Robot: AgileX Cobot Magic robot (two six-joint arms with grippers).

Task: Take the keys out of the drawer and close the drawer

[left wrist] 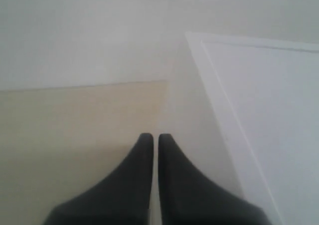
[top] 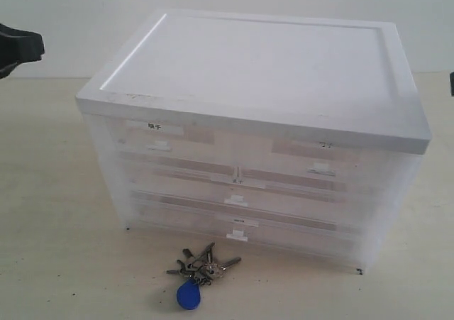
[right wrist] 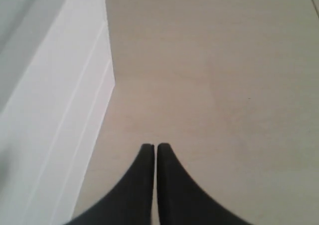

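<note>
The keys, a silver bunch with a blue teardrop fob, lie on the table in front of the drawer cabinet. The drawer, upper right with a faint label on brown tape and a white tab handle, sits flush with the cabinet front. My left gripper is shut and empty, hovering over the table beside the cabinet's top corner. My right gripper is also shut and empty, above bare table beside the cabinet's side wall.
The white-topped translucent cabinet fills the middle of the table. Its upper-left drawer carries a bold black label, with full-width drawers below. A black part of the left arm shows at the far left edge.
</note>
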